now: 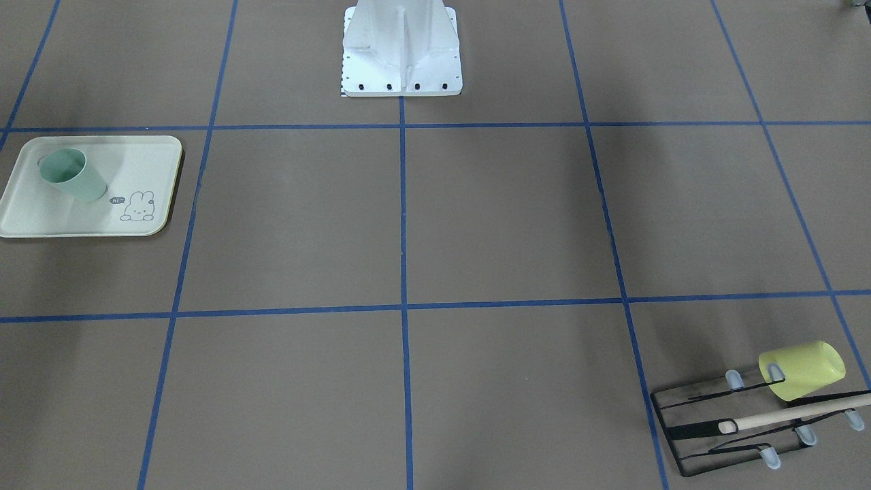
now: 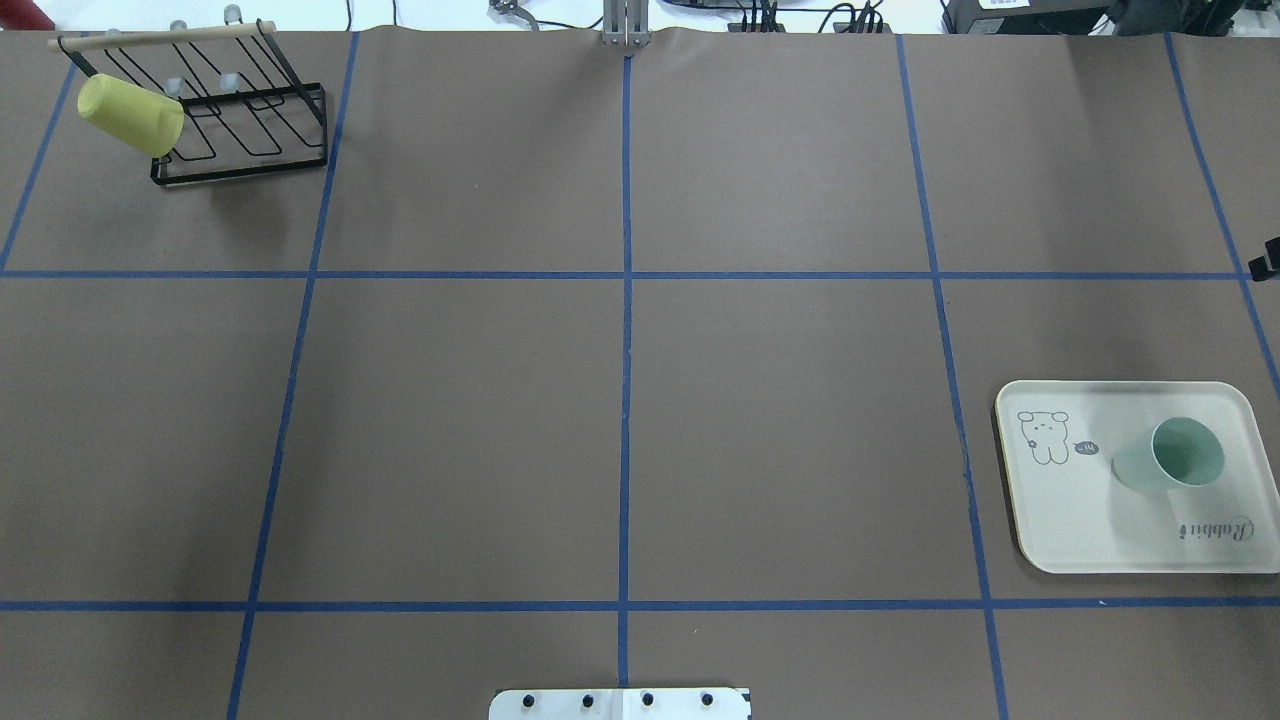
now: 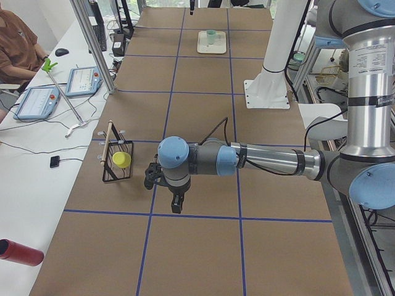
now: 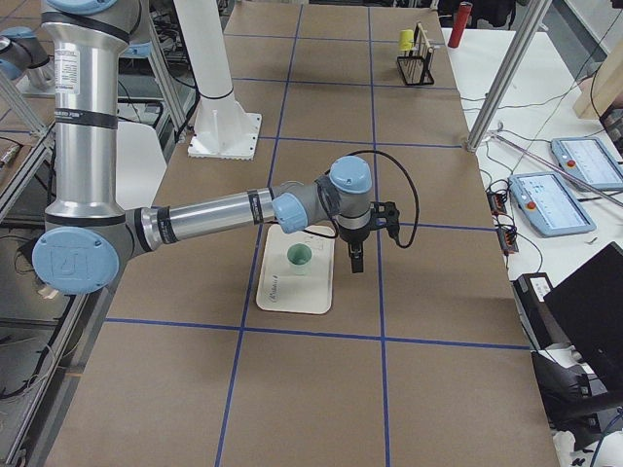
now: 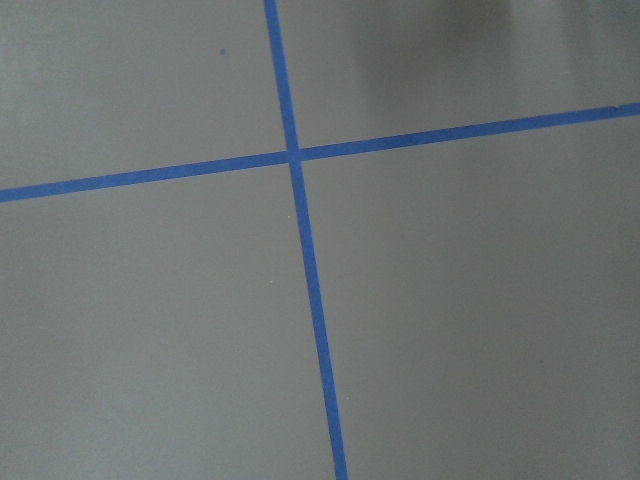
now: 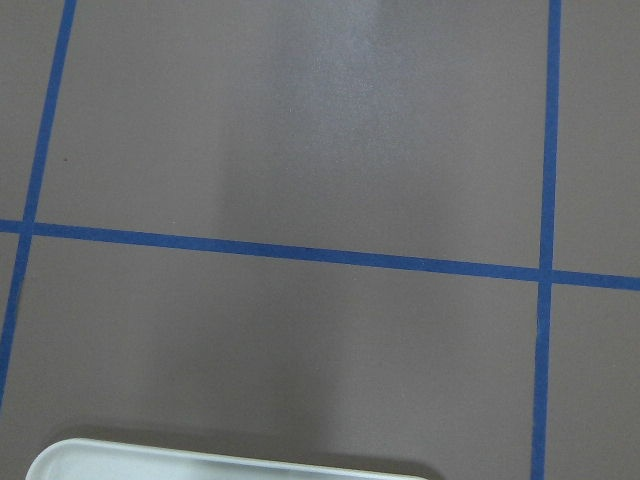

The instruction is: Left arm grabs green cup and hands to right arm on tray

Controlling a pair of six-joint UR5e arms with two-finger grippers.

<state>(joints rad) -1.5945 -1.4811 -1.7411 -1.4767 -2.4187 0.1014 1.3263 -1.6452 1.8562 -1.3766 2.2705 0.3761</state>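
Note:
The green cup (image 1: 71,175) stands upright on the cream tray (image 1: 88,221), with no gripper on it. Both also show in the overhead view, the cup (image 2: 1175,457) on the tray (image 2: 1070,520), and in the right side view, the cup (image 4: 299,258) on the tray (image 4: 292,294). The right gripper (image 4: 356,263) hangs above the table just beyond the tray's far side. The left gripper (image 3: 176,203) hangs over bare table near the black rack. Both point down, and I cannot tell whether either is open or shut. The right wrist view shows only the tray's edge (image 6: 200,465).
A yellow cup (image 2: 130,113) hangs on a black wire rack (image 2: 250,135) with a wooden bar at the far left corner. The robot's white base (image 1: 401,61) stands at the table's near middle. Blue tape lines grid the brown table. A person sits at the operators' desk (image 3: 15,49).

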